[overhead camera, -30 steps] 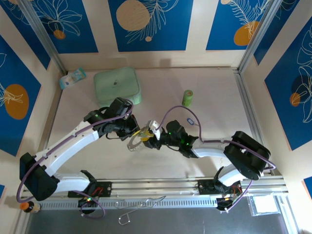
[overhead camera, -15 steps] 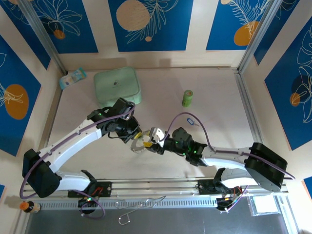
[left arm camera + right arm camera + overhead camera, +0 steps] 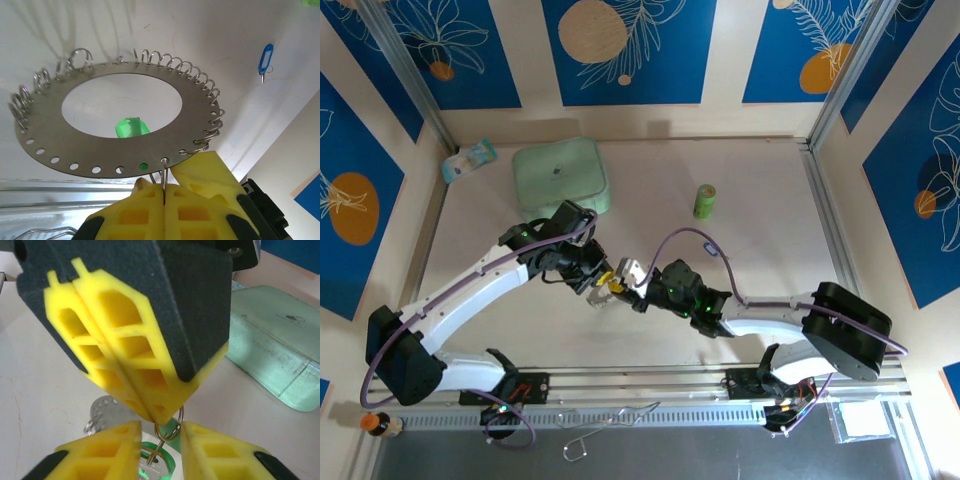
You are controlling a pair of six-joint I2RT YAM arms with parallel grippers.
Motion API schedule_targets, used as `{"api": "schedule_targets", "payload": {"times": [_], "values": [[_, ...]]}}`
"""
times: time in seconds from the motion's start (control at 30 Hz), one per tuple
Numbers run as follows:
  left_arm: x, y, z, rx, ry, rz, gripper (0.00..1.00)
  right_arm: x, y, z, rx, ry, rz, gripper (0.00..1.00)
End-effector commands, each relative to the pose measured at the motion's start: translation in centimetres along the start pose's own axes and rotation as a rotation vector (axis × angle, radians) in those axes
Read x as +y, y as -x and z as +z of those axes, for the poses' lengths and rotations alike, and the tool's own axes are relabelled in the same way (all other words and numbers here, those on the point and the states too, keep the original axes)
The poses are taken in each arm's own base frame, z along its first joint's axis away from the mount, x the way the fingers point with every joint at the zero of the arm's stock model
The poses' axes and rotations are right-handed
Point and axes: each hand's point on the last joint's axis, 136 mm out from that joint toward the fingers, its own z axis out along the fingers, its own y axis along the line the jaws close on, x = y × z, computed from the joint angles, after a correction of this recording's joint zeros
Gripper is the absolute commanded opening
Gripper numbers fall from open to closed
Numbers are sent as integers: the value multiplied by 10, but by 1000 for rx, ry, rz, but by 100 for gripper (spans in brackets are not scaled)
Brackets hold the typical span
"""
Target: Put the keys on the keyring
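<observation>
Clamps silvery loop-rimmed disc keyring in left gripper; offers green-headed key at right gripper, hold unclear; has threaded that but not blue-headed key

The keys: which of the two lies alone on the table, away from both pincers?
The blue-headed key: it lies loose on the table, apart from the keyring. The green-headed key shows through the ring's hole.

Table bears mint case, green cylinder, blue key.
</observation>
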Motion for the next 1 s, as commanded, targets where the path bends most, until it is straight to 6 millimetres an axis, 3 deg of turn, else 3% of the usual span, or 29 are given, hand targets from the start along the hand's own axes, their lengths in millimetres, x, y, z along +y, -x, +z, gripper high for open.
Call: {"api": "schedule_targets", "payload": {"times": [0.0,0.3,0.4,0.43,0.5,0.63,0.73,0.87,0.97], "values": [[-1,-6,-6,8,-11,-87,0,-5,18,4,-51,-23,-16,21],[1,-4,-7,-14,-15,-64,0,-8,18,6,-38,-33,-19,2],[-3,8,-13,-95,-75,-8,22,-7,17,3,-31,-17,-7,0],[-3,17,-20,-157,-91,31,32,-7,16,1,-28,-10,-1,0],[-9,38,-40,-312,-130,156,42,-5,14,-2,-17,17,9,0],[-40,64,-89,-637,-207,604,51,-2,15,-13,17,113,20,0],[-58,60,-104,-785,-242,986,53,2,17,-27,45,232,44,0],[-59,29,-93,-828,-303,1480,47,2,25,-51,87,361,64,0],[-46,-8,-69,-735,-379,1883,44,0,34,-66,105,416,47,0]]}}
